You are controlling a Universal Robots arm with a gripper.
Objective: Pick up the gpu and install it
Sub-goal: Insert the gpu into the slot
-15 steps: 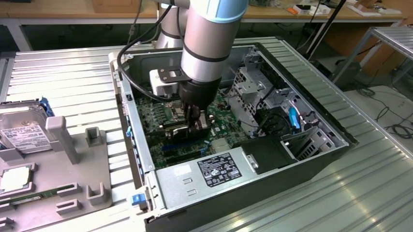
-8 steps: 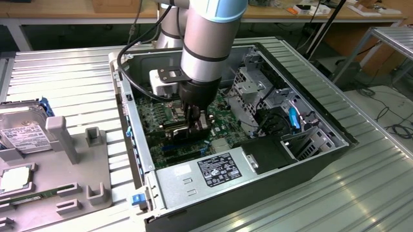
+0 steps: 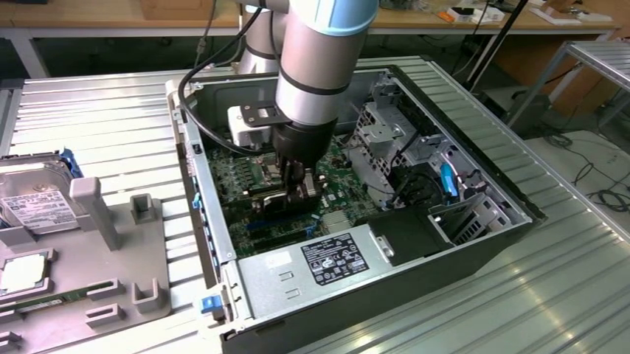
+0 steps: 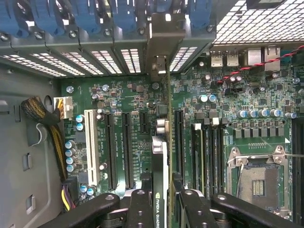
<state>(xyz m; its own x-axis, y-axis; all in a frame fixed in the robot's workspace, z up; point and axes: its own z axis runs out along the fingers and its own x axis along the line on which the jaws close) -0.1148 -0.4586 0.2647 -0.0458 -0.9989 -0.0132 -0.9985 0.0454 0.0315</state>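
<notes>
Inside the open black and silver computer case (image 3: 473, 243), over the green motherboard (image 4: 123, 95), the thin green gpu card (image 4: 167, 142) stands on edge between the black fingers (image 4: 140, 209) of the gripper (image 4: 161, 209), among the long black expansion slots (image 4: 127, 147). Gripper partly closed, clamping the card's two faces from either side. Card seen edge-on: narrow green board edge, black cooler face with pale lettering near the fingers, silver metal bracket (image 4: 159, 61) at the far end against the case's slotted rear wall.
</notes>
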